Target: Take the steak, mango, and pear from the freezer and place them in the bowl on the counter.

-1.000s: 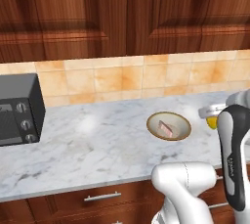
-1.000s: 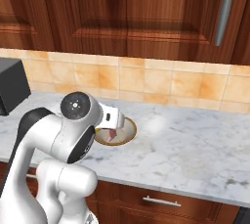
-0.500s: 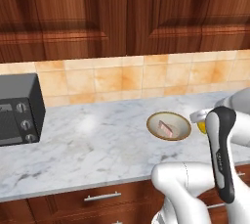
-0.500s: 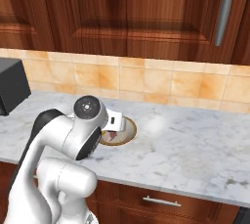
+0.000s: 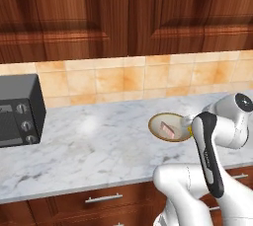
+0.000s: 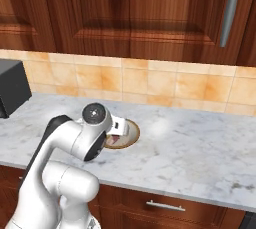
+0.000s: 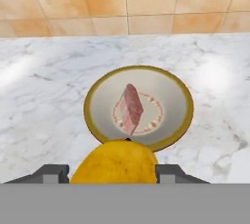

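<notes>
On the counter: the bowl [image 7: 139,108] sits on the white marble counter [image 7: 44,96], near the tiled wall [image 7: 122,0].
Inside the bowl: one steak [image 7: 130,108] lies in the middle of it. The left base view shows it too, as a small pink slab [image 5: 168,130].
Hand: the gripper [image 7: 113,171] holds the mango [image 7: 114,163] between its two fingers [image 7: 51,173]. The jaws stand about half open, pressed on the two sides of the fruit.
Where the mango is: up in the air, just at the near rim of the bowl, not yet in it.
Step now: this looks like the second of the three foods being carried to the bowl.
Next move: the hand should go a bit further forward, so the mango hangs over the middle of the bowl, then open and let go. It should drop next to the steak, not on the rim, or it could roll off.
Left to do: the pear has yet to go into the bowl.
Count: one bowl, one steak, one mango.
Other things: one dark microwave [image 5: 20,111] stands well apart on the counter, and several drawer handles sit below.
</notes>
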### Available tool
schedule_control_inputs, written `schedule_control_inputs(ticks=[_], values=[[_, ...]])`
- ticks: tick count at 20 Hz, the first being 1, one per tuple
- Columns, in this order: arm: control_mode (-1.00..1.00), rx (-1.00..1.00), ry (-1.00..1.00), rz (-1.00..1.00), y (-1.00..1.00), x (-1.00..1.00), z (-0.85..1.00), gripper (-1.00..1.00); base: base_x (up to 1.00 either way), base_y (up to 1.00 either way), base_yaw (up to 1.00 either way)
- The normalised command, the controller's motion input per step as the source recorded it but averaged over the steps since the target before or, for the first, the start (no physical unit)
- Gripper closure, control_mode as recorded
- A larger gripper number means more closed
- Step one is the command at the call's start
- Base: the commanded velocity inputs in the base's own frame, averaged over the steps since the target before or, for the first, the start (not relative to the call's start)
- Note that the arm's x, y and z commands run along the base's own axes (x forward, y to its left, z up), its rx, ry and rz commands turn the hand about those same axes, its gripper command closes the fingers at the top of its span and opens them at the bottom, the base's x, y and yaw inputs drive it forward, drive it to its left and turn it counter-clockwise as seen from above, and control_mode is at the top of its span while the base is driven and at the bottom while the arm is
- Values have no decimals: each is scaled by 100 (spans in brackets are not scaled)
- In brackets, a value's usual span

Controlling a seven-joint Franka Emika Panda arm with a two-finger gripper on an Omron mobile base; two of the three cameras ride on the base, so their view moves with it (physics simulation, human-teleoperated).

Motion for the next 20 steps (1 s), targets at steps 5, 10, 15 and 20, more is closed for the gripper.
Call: schedule_control_inputs(ticks=[5,10,15,20], values=[[-100,0,6,0,-4,44,-28,100,0,0,0],[-100,0,4,0,-17,35,-16,100,0,0,0],[-100,0,1,1,-19,25,-20,100,0,0,0],[-100,0,0,2,0,22,-28,100,0,0,0]])
